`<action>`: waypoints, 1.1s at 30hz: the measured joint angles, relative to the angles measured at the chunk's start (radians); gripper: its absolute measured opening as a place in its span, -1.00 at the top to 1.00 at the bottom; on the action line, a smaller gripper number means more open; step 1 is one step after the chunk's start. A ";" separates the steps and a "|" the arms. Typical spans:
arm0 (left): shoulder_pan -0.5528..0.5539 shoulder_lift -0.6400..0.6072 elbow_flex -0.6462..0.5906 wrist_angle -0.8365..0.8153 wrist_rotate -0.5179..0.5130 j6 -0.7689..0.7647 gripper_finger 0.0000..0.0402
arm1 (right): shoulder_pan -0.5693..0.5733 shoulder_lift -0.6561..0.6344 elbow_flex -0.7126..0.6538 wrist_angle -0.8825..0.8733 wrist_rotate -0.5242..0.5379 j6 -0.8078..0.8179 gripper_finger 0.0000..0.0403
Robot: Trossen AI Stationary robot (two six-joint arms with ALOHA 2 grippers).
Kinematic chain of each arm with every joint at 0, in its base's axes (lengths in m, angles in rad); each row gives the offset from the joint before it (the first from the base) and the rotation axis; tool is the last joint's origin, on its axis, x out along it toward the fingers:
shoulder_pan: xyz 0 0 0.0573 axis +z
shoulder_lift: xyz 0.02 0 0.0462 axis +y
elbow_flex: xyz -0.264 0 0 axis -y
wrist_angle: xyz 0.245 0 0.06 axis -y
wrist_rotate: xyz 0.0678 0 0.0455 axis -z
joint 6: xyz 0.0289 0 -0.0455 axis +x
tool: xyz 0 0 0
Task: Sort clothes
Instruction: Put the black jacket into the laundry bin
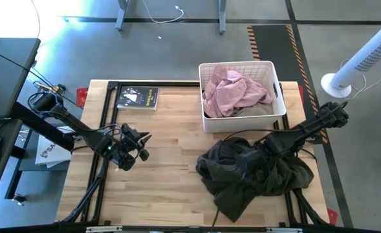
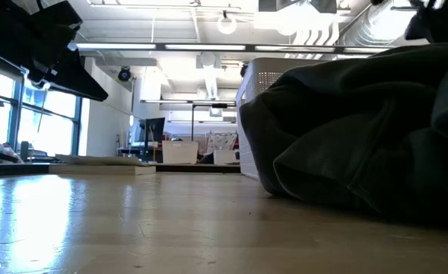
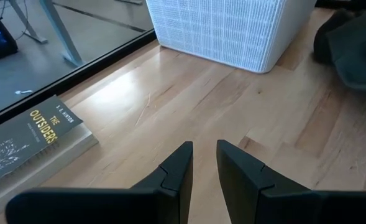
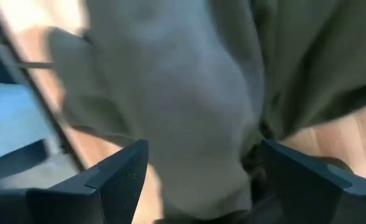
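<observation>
A dark olive-brown garment [image 1: 261, 178] lies crumpled in a heap on the table's near right part; it also shows in the low view [image 2: 360, 129]. A pale pink garment [image 1: 232, 90] lies on top in the white lattice basket [image 1: 242, 65], with a beige one [image 1: 261, 111] under it. My right gripper [image 1: 239, 160] is open over the heap's left part, and in its wrist view [image 4: 204, 162] its fingers stand either side of a hump of the olive cloth [image 4: 189, 93]. My left gripper [image 1: 138, 145] is slightly open and empty above the bare table at the left [image 3: 204, 152]. My right gripper comes at the olive garment from above, its open fingers [image 4: 127, 171] on either side of a hump of cloth. I cannot tell whether they touch it.
A dark book [image 1: 138, 98] lies flat at the table's far left, also in the left wrist view [image 3: 27, 140]. The basket stands at the far right, just behind the heap. Bare wood lies between the two arms. A black frame rail runs along the table's left edge.
</observation>
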 joint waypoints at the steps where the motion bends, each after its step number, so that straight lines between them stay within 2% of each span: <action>1: 0.000 0.006 0.000 0.000 0.005 0.000 0.65 | 0.005 0.000 -0.022 0.002 0.008 0.009 -0.52; 5: 0.000 0.034 0.000 0.005 0.015 0.000 0.65 | 0.028 0.001 -0.143 0.104 0.002 0.010 -0.52; 10: 0.000 0.050 0.000 0.009 0.015 0.000 0.65 | 0.037 0.001 -0.353 0.413 0.000 -0.040 -0.52; 15: 0.000 0.050 0.000 0.016 0.010 0.000 0.65 | 0.009 0.048 -0.554 0.692 0.016 0.005 -0.52; 18: 0.001 0.050 0.000 0.021 0.006 0.000 0.65 | -0.011 0.085 -0.586 0.779 0.020 0.005 -0.52; 20: 0.001 0.050 0.000 0.024 0.001 0.000 0.65 | -0.032 0.089 -0.579 0.772 -0.006 -0.035 -0.52; 22: 0.002 0.050 0.000 0.026 -0.004 0.000 0.65 | -0.037 0.114 -0.548 0.763 0.046 -0.045 -0.48; 27: 0.007 0.050 0.000 0.028 -0.012 0.000 0.65 | -0.107 0.165 -0.511 0.798 0.093 -0.047 -0.21; 33: 0.006 0.050 0.000 0.031 -0.006 0.000 0.65 | -0.176 0.248 -0.507 0.987 0.009 -0.057 0.42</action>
